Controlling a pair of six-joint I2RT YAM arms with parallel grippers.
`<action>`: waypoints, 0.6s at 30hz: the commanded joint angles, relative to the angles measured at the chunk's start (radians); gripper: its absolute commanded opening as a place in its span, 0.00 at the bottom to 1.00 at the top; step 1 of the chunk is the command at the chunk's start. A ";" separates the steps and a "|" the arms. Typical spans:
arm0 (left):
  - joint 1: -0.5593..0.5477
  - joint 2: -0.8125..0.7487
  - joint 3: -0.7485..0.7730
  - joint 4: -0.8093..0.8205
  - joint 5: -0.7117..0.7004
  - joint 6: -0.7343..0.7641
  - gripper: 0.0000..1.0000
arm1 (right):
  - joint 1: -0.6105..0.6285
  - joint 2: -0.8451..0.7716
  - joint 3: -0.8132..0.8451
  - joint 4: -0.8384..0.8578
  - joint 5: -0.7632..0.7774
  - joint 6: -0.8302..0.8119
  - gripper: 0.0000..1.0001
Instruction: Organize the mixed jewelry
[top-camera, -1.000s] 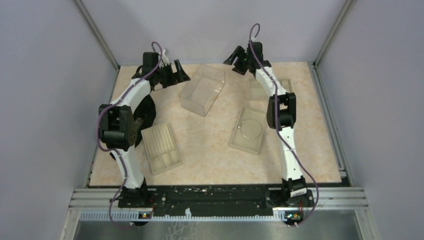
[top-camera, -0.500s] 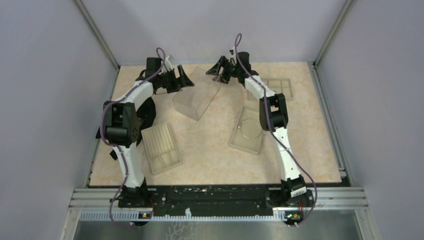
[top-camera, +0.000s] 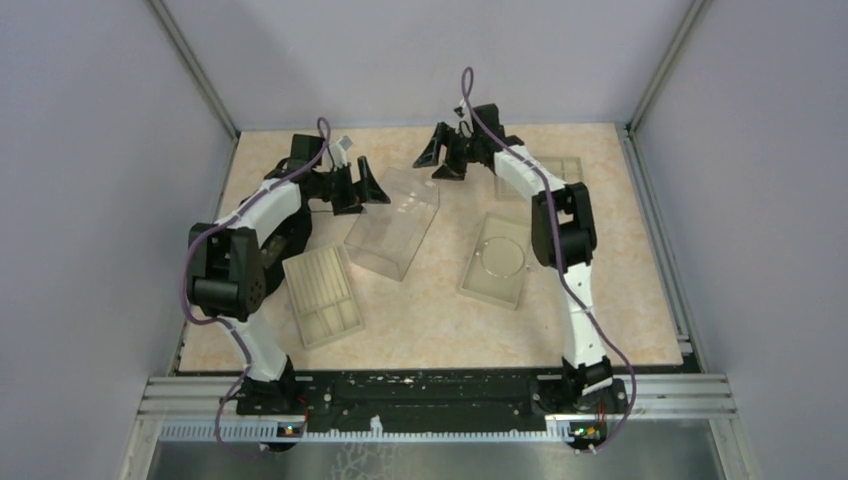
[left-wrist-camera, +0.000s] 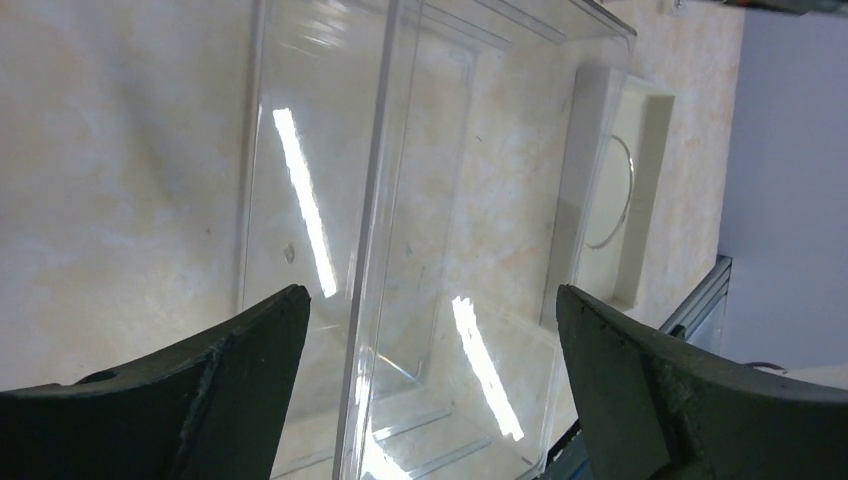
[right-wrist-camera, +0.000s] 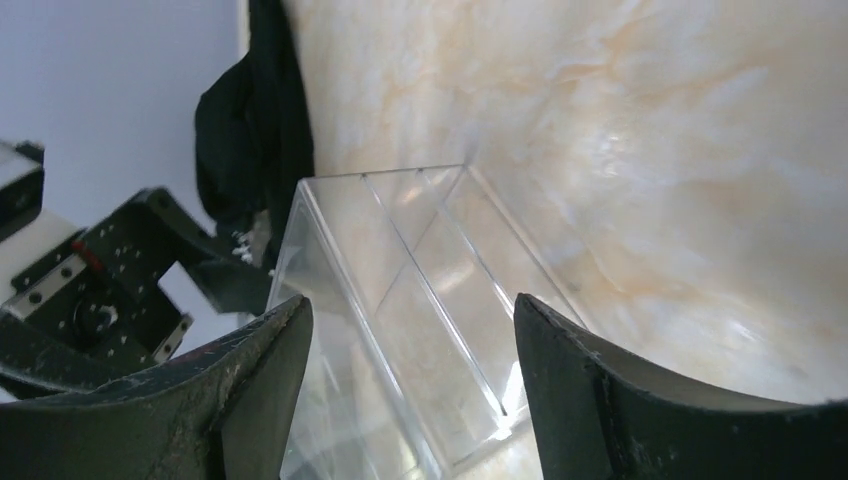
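Observation:
The thin silver hoop (top-camera: 500, 257) lies in a beige tray (top-camera: 478, 285) right of centre; it also shows in the left wrist view (left-wrist-camera: 622, 195). I cannot make out the tiny pieces. A clear plastic box (top-camera: 393, 222) sits mid-table. My left gripper (top-camera: 372, 186) is open at the box's far left corner; in its wrist view the gripper (left-wrist-camera: 430, 300) has the box's wall (left-wrist-camera: 375, 220) between its wide-apart jaws. My right gripper (top-camera: 437, 158) is open and empty just beyond the box's far end; its wrist view shows the gripper (right-wrist-camera: 412, 305) above the box (right-wrist-camera: 420, 300).
A beige ridged tray (top-camera: 322, 295) lies at the near left, beside the left arm. A beige compartmented tray (top-camera: 565, 172) lies at the back right, partly behind the right arm. Grey walls enclose the table on three sides.
The clear box has slid toward the near left and turned. My left gripper has moved nearer with it. My right gripper has swung left and nearer, toward the box's far end.

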 joint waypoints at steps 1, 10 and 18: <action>-0.025 -0.063 -0.029 0.006 0.017 -0.035 0.98 | -0.057 -0.253 0.042 -0.207 0.357 -0.120 0.74; -0.111 -0.118 -0.103 0.024 -0.006 -0.055 0.98 | -0.153 -0.680 -0.432 -0.337 0.734 -0.168 0.72; -0.120 -0.143 -0.104 -0.004 -0.052 -0.007 0.98 | -0.156 -0.833 -0.755 -0.400 0.866 -0.136 0.62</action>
